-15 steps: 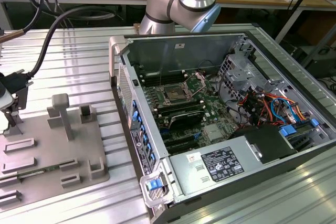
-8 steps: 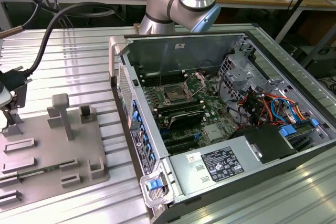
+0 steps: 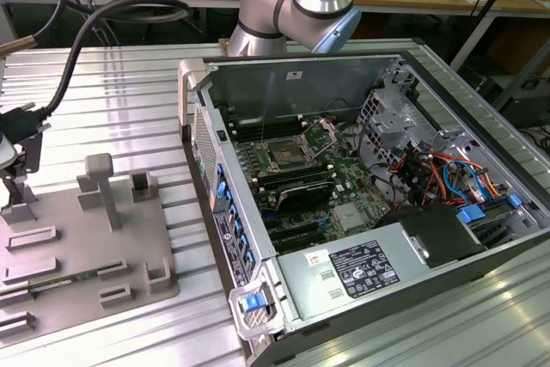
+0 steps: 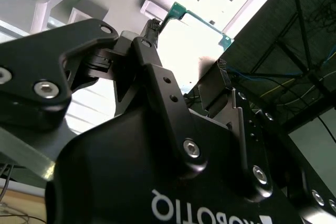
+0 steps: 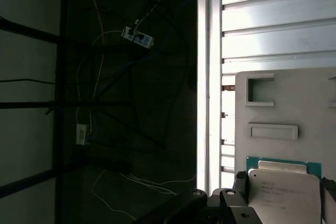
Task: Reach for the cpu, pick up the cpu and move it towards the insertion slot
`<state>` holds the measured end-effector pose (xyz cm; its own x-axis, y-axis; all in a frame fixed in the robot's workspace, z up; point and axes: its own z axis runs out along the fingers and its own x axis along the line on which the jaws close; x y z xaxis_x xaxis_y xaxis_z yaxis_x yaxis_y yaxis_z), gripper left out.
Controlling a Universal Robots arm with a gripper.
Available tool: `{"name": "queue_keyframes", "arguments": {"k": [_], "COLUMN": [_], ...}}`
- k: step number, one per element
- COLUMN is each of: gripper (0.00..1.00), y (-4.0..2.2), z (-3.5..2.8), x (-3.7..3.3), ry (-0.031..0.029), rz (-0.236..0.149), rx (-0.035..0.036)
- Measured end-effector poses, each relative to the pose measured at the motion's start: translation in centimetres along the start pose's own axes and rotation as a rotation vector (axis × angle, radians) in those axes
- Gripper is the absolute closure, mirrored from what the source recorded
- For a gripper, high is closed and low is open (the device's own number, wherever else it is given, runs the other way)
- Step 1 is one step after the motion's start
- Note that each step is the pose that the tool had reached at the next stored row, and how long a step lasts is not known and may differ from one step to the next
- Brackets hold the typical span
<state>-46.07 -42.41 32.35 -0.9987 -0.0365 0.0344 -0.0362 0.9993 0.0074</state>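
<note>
Claw [image 5: 285, 182] clamped on opposite edges of the cpu [image 5: 286, 200], flat, silver lid up, over the grey fixture plate [image 5: 273, 108].

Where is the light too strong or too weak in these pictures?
Second wrist view: the thin square silver cpu with green edge is washed out to white; first wrist view: the area off the edge of the ribbed metal table is nearly black; exterior view: glare streaks that table.
</note>
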Motion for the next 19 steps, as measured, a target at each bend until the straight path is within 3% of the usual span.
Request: {"name": "queue_keyframes", "arguments": {"k": [9, 19], "gripper": [0.45, 0.45], "y": [0.01, 0.01], "z": [-0.61, -0.65], "x": [0.02, 0.02], "ry": [-0.0001, -0.0001], "rz": [0.000, 0.000], "rx": [-0.0001, 0.0000]}}
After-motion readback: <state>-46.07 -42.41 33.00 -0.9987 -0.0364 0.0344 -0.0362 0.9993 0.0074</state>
